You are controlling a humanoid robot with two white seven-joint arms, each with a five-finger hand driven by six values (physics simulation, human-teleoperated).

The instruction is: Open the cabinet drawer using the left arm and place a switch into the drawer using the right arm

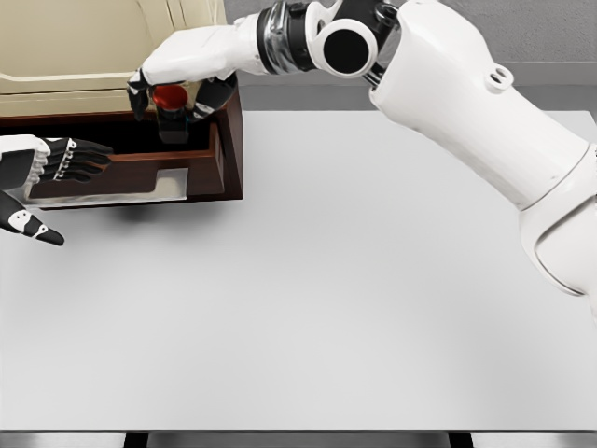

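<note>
A cream cabinet (84,47) stands at the table's far left with its dark brown drawer (201,173) pulled out toward me. My right hand (177,89) reaches across from the right and hangs over the drawer, open around the switch (171,105), a black box with a red button on top. The switch sits just above the drawer's inside. My left hand (42,182) is at the left edge in front of the drawer, fingers spread and holding nothing.
The white table (354,280) stretches to the right and toward me. My right arm (466,93) spans the upper part of the view. A grey wall lies behind the table.
</note>
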